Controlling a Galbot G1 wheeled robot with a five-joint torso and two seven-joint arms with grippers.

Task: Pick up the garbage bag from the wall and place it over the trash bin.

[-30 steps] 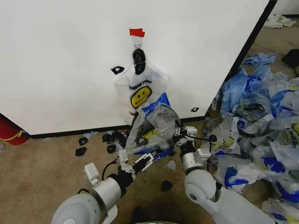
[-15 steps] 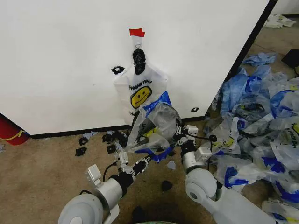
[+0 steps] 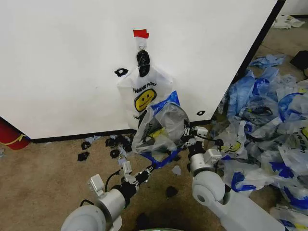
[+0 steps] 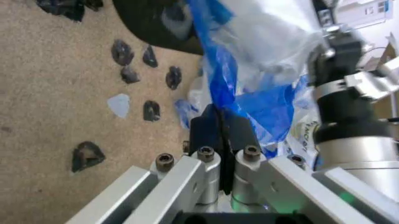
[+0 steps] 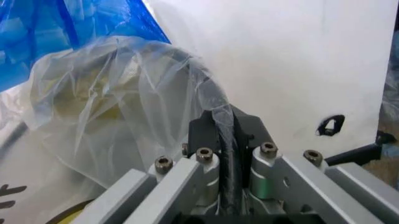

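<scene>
1. Both grippers pinched one garbage bag [image 3: 161,127] between them — left gripper [image 3: 153,167] clamped on its blue lower edge, right gripper [image 3: 185,139] clamped on its clear side.
2. It hung in front of the wall [image 3: 62,62], stretched open just above the floor.
3. Bagging looked unfinished — the trash bin [image 4: 156,23] sat dark beneath the plastic, seemingly still uncovered.

Silver-grey arms, black cables, screws
</scene>
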